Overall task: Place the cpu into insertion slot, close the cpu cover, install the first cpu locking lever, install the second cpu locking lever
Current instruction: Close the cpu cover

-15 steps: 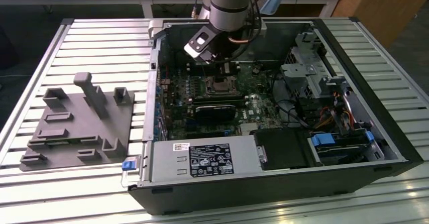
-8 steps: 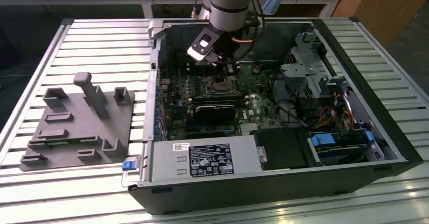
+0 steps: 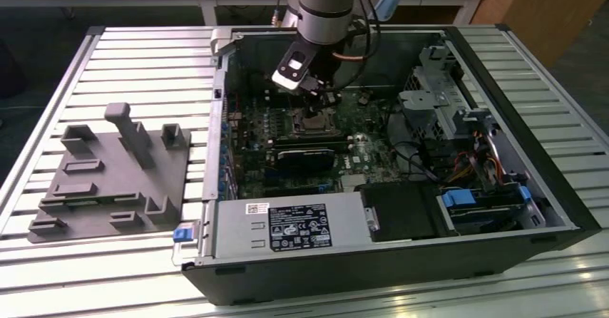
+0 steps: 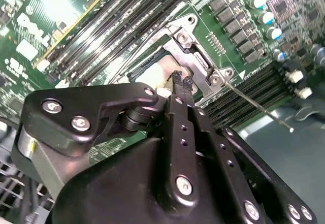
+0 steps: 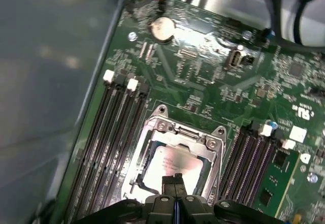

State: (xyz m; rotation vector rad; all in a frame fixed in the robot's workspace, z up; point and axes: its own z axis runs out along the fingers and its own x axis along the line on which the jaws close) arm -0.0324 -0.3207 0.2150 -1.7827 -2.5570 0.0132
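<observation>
Overall, an open case [image 3: 381,261] lies on a slatted table [image 3: 142,54], with a grey fixture [image 3: 105,175] beside it on the exterior view's left. Inside the case, the arm [image 3: 319,4] reaches down to the motherboard [image 5: 203,66]. The gripper [image 5: 175,179] hangs over the socket, its fingers [image 4: 176,79] pressed together with nothing visible between them. The cover [image 5: 187,132] frames the cpu [image 5: 175,160], which sits in the socket. A thin lever [image 4: 256,106] juts from the socket corner over the memory slots.

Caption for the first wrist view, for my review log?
Tool, tips together, over the cpu lying in the socket of the motherboard.
</observation>
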